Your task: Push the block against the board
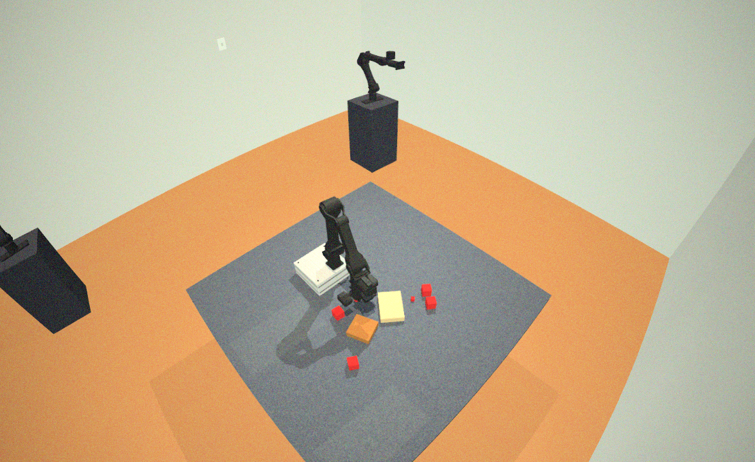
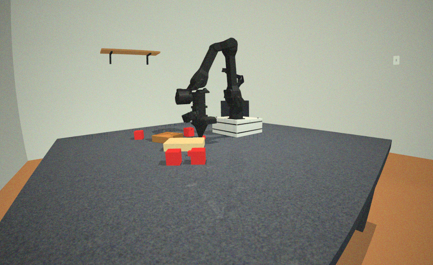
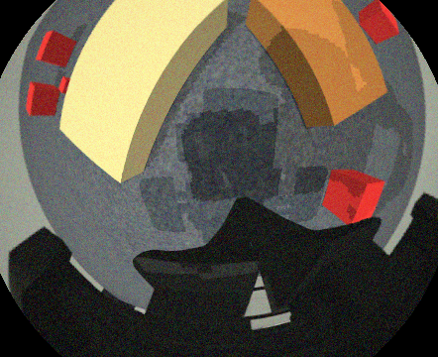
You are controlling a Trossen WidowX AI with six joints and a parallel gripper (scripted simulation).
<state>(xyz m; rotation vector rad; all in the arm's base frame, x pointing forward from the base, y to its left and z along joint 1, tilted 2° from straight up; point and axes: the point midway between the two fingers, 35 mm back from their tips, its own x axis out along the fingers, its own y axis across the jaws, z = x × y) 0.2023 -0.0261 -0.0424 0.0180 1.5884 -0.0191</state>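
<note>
The orange square block (image 1: pixel 362 328) (image 2: pixel 165 137) (image 3: pixel 328 55) lies flat and turned at an angle to the pale yellow board (image 1: pixel 390 305) (image 2: pixel 184 145) (image 3: pixel 130 64). In the wrist view a wedge of table shows between their facing sides, narrow at the far end and wide at the near end. In the top view the block's right corner is close to the board's near left corner; I cannot tell whether they touch. My gripper (image 2: pixel 200 135) (image 3: pixel 242 202) is shut and empty, low on the arm-base side of the two parts. Its fingertips are hidden in the top view.
A red cube (image 1: pixel 338 313) (image 2: pixel 188 132) (image 3: pixel 352 195) lies near the gripper, and another red cube (image 1: pixel 353 362) (image 2: pixel 138 134) (image 3: pixel 379 22) beyond the block. Two red cubes and a small one (image 1: pixel 412 299) lie beyond the board. The white arm base (image 1: pixel 317 274) (image 2: pixel 247 127) stands behind.
</note>
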